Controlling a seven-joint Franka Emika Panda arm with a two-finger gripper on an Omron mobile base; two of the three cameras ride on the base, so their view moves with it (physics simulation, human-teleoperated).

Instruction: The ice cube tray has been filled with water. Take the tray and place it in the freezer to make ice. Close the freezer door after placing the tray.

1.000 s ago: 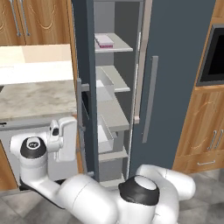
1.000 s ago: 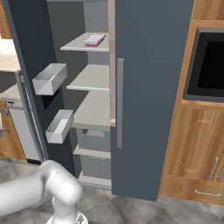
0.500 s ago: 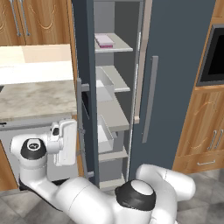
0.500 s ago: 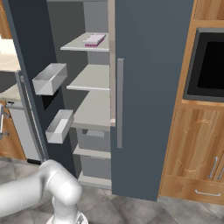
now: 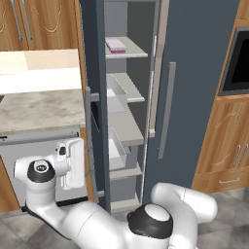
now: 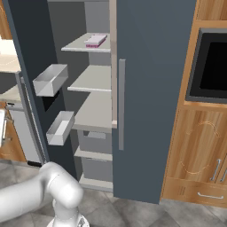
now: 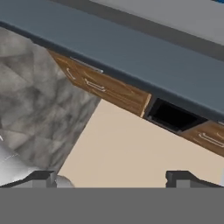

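- Tray: the ice cube tray lies on the top shelf inside the freezer.
- Freezer door stands wide open, edge-on beside the worktop.
- Hand gapes wide, holding nothing.
- Likely best: get behind the door's outer face and push steadily until it seals.

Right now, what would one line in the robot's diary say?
ice cube tray: on upper freezer shelf | freezer door: open | gripper: open, empty, beside the door | left to do: close door

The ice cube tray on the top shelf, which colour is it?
Pale lilac-pink, clearest in the left base view.
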